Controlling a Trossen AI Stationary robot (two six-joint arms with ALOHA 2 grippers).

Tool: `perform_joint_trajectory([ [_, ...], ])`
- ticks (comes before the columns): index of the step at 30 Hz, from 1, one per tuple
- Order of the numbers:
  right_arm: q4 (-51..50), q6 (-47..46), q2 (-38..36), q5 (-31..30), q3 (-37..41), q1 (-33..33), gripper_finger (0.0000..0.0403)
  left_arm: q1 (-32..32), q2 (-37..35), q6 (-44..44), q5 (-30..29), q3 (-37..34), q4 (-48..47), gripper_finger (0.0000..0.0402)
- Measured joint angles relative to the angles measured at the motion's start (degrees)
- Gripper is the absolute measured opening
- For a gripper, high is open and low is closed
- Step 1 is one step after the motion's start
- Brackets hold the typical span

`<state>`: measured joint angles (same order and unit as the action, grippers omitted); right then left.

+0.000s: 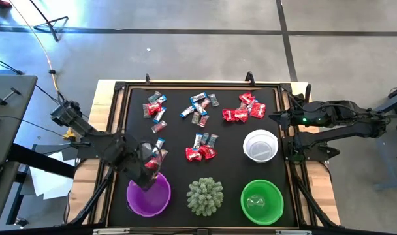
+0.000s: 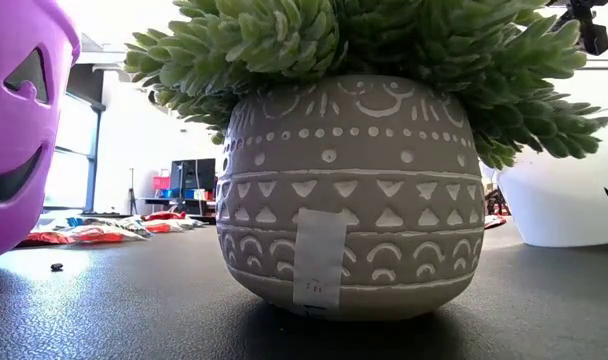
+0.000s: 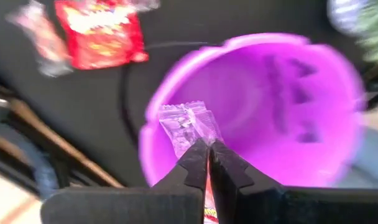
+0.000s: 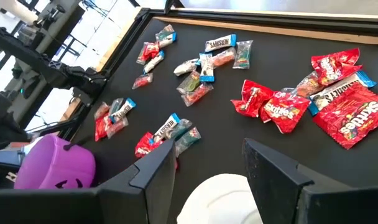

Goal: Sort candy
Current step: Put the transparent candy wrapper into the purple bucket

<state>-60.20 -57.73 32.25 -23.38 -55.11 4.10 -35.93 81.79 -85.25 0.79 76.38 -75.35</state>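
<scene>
We see the left gripper [image 3: 207, 152] pinched tight on a clear-wrapped candy [image 3: 188, 122], holding it just above the rim of the purple bowl [image 1: 148, 196] at the near left of the black mat [image 1: 179, 140]. The rest of the candy lies in loose clusters across the mat — red packets [image 4: 282, 109] and blue-and-white bars [image 4: 220, 42] among them. The right gripper [image 4: 207, 163] waits at the table's right edge near the white bowl [image 1: 260, 145], its jaws partly open and holding nothing — the green bowl [image 1: 262, 202] and the spiky plant [image 1: 205, 196] sit along the near edge
</scene>
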Motion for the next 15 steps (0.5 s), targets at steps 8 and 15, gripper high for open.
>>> perform_joint_trajectory([
  [8, 0.0, -0.77, 0.0, 1.57, 0.0, 0.0, 0.0183, -1.03, 3.35, 9.44, 1.45, 0.0, 5.07, 0.0048],
  [15, -0.1, -1.52, 0.0, 2.74, 0.0, 0.01, 0.0183, 0.09, 3.55, 18.36, -6.26, 0.0, 4.75, 0.0082],
])
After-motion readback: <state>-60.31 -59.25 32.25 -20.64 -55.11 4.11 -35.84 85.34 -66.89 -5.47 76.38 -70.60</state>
